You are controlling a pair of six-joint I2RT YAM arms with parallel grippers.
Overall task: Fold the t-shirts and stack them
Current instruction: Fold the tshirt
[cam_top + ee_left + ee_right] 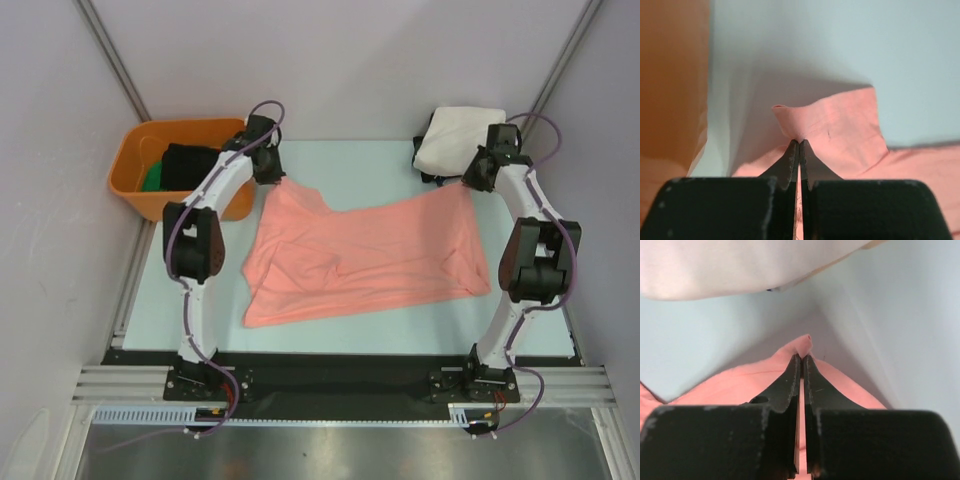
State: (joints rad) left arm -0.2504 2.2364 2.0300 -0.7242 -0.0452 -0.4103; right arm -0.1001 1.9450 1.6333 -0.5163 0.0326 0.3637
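Note:
A salmon-pink t-shirt point(365, 255) lies spread and rumpled across the middle of the table. My left gripper point(277, 176) is shut on its far left corner point(790, 117), pinching the cloth between the fingertips point(791, 152). My right gripper point(468, 183) is shut on the far right corner point(801, 345) of the same shirt. Both held corners are pulled up toward the far side. A folded cream-white t-shirt point(455, 140) sits at the back right on top of something dark, just beyond the right gripper, and fills the top of the right wrist view point(740, 265).
An orange plastic tub point(135, 165) stands at the back left beside the left arm, holding black cloth point(190, 165) and something green point(152, 178). Its wall point(670, 75) shows close on the left of the left wrist view. Grey walls enclose the table.

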